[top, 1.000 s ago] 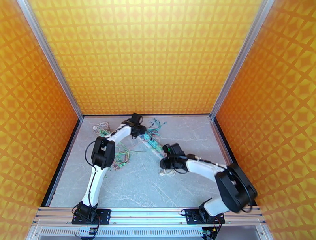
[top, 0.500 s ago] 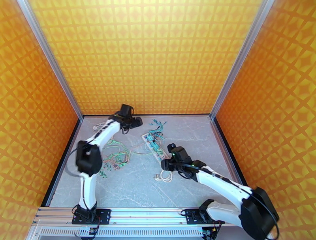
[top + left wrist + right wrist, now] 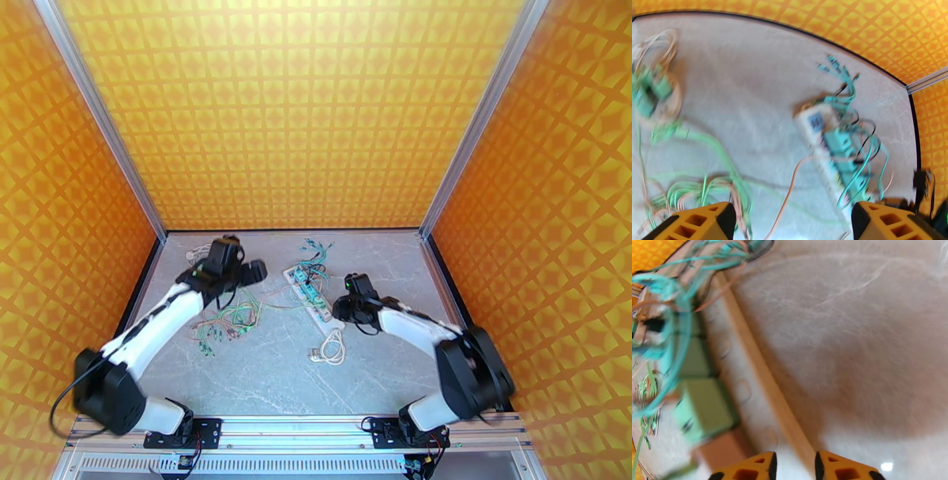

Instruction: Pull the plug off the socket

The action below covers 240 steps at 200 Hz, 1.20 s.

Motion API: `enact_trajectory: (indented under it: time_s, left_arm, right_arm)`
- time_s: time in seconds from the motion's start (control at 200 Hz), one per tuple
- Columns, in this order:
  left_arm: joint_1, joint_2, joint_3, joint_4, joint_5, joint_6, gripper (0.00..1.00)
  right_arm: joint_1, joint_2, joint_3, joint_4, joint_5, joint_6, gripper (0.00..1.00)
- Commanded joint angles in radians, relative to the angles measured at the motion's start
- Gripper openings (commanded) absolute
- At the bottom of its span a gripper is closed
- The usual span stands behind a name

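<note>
Reach step. Left pincer gapes empty; right pincer partly open, empty, beside centre-frame socket. Next: clamp a plug.

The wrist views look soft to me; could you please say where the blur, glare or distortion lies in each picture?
Left wrist: motion blur smears the socket and the green cables, and the far edge of the table bows from lens distortion. Right wrist: heavier blur on the green plugs, with a small glare spot on the table. Top external: motion blur on the moving arms and evenly lit.
</note>
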<state>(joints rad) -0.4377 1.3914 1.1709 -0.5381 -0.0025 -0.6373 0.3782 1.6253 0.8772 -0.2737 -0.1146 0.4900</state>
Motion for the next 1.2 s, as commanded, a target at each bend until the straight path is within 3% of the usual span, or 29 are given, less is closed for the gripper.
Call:
enact_trajectory:
  time_s: [0.0,0.34,0.45,0.65,0.82,1.195]
  left_arm:
    - [-0.041,-0.068,-0.081,0.056,-0.064,-0.075,0.80]
    - [-0.213,-0.013,-0.099,0.060,-0.116,-0.116,0.71]
    - [-0.311,0.057,-0.045,0.032,-0.153,-0.124,0.67]
    - [-0.400,0.211,0.071,-0.035,-0.182,-0.132,0.61]
    - [-0.416,0.328,0.160,-0.081,-0.182,-0.155,0.50]
    - [-0.412,0.488,0.278,-0.166,-0.201,-0.186,0.51]
  right_arm:
    - [0.008,0.073,0.037,0.036,-0.139,0.014,0.27]
    - [0.105,0.130,0.062,0.103,-0.204,0.064,0.30]
    - [0.104,0.075,0.053,0.076,-0.139,0.045,0.33]
    - [0.103,-0.071,-0.021,0.058,-0.030,0.024,0.35]
    - [0.100,-0.126,-0.068,0.077,-0.033,0.041,0.35]
    - [0.073,-0.073,-0.052,0.166,-0.140,0.074,0.34]
